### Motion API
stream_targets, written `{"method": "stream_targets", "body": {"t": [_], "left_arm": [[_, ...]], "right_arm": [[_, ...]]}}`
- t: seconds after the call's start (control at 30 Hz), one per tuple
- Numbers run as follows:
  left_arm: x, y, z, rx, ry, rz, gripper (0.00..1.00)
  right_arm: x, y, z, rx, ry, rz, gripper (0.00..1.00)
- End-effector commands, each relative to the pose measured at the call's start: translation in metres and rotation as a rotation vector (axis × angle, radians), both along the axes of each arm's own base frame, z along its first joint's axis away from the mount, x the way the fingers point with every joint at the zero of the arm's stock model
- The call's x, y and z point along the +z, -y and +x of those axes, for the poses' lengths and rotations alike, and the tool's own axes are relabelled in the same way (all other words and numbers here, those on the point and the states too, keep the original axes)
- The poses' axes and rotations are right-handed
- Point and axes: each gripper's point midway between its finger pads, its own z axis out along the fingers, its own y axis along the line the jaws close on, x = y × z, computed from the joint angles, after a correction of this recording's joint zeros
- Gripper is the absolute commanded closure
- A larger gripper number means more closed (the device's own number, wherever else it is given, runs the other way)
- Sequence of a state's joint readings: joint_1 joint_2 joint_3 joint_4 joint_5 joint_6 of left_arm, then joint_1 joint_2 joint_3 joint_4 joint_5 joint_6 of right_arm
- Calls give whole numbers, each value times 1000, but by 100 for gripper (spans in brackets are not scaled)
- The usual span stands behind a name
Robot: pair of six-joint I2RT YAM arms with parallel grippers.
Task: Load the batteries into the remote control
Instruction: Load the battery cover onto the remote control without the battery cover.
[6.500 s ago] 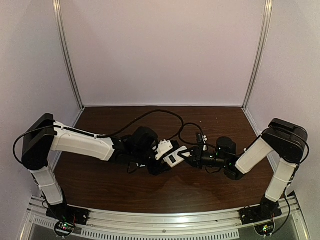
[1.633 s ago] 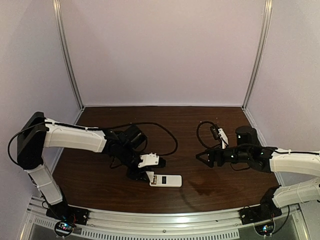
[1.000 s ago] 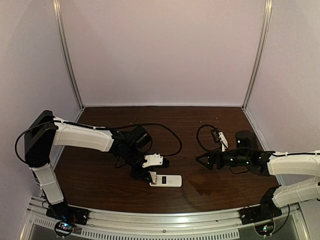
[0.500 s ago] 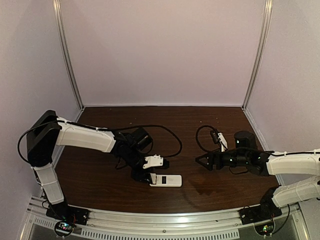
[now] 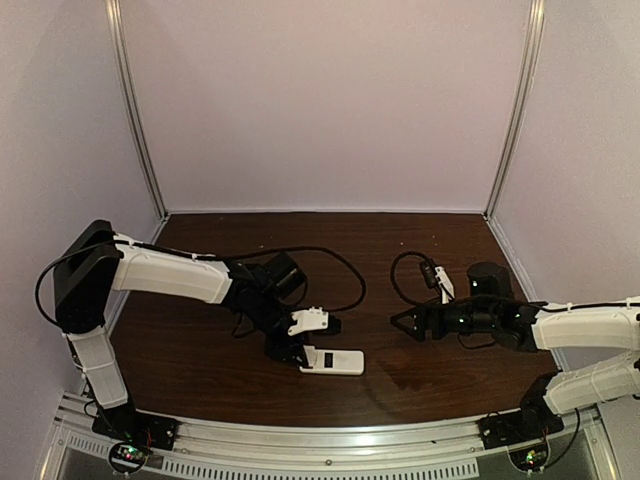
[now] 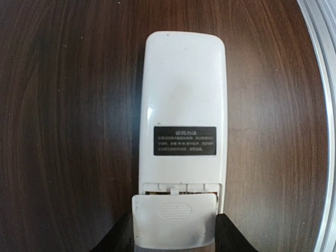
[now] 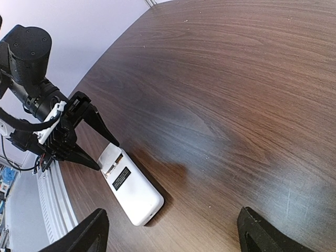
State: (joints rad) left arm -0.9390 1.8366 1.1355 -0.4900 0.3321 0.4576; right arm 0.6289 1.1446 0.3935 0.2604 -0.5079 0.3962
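The jaws of the left gripper (image 6: 173, 236) stand about half open, and its dark fingers (image 6: 119, 239) touch both sides of the battery cover of the small white rounded-rectangle plastic remote control (image 6: 182, 94) at its near end, so I judge they are closed on it; this grip seems meant to fit the cover onto the remote control, which lies flat on the dark brown wooden table (image 6: 63, 105), close to its near edge; it lies face down, so the plain white back is on top, with a black label (image 6: 185, 140) of small print in the middle and the ribbed battery cover (image 6: 174, 218) between the fingers; the cover sits on the recess, perhaps not fully home, and the batteries are not visible in any view; the right gripper (image 5: 397, 322) hangs well apart to the right, jaws wide and holding nothing.
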Motion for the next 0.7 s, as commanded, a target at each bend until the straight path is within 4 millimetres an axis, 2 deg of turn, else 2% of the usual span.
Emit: {"method": "stream_targets", "body": {"t": [0.0, 0.13, 0.67], "left_arm": [[7, 13, -2, -11, -18, -47, 57], [7, 13, -3, -7, -26, -52, 57], [-13, 5, -1, 20, -31, 12, 54]], "right_arm": [[5, -3, 1, 9, 16, 15, 14], [6, -3, 1, 8, 17, 15, 14], [6, -3, 1, 12, 18, 14, 14]]}}
